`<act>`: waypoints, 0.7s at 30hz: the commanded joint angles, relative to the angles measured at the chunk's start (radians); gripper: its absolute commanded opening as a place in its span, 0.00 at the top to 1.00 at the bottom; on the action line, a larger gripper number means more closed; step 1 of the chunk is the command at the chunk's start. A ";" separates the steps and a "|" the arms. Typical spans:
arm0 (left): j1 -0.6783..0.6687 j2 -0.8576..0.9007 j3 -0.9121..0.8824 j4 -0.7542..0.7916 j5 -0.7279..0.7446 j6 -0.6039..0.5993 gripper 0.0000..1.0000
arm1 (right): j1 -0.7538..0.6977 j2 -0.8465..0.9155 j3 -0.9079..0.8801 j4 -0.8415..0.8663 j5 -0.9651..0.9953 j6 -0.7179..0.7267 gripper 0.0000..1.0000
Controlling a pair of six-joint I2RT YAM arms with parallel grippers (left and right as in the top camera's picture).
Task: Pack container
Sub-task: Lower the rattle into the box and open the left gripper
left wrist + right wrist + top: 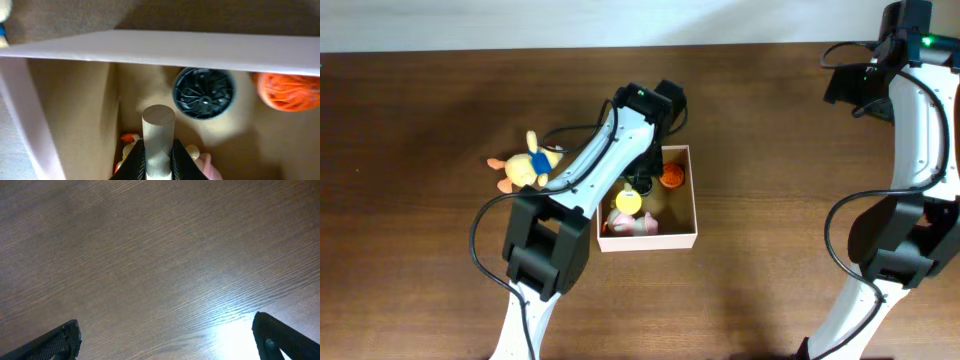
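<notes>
The container (693,205) is a square cardboard box with white outer walls and a tan inside, at the table's middle. Its white wall (150,50) crosses the left wrist view. My left gripper (159,152) is shut on a pale wooden peg (158,125) and holds it inside the box near the left wall. In the box lie a black ribbed wheel (204,93), an orange ball (287,91) (671,177), a yellow toy (627,201) and a pink toy (638,225). My right gripper (165,335) is open and empty over bare table at the far right (847,85).
A yellow and orange plush toy with a blue patch (525,165) lies on the dark wooden table (420,220) left of the box, beside my left arm. The table's back edge runs along the top of the overhead view.
</notes>
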 commanded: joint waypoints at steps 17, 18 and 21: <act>0.082 0.008 -0.066 0.063 -0.040 -0.008 0.98 | 0.001 -0.014 -0.002 0.000 0.002 0.012 0.01; 0.088 0.008 -0.066 0.065 -0.040 -0.007 0.98 | 0.001 -0.014 -0.002 0.000 0.002 0.012 0.01; 0.099 0.008 -0.066 0.072 -0.040 -0.001 0.98 | 0.001 -0.014 -0.002 0.000 0.002 0.012 0.01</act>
